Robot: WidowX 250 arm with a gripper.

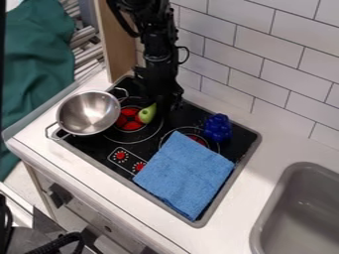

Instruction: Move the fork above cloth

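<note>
Black jaws near the pear (147, 114) melt into the stovetop (96, 144); whether parted, I can't tell

No lettering, label, brand, number or sign can be read on anything here.

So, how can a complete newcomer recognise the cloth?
Find the black stovetop, left of the sink. On its end nearer the sink lies a light blue cloth. It is flat and squarish, unlike the darker blue, lumpy object behind it.
</note>
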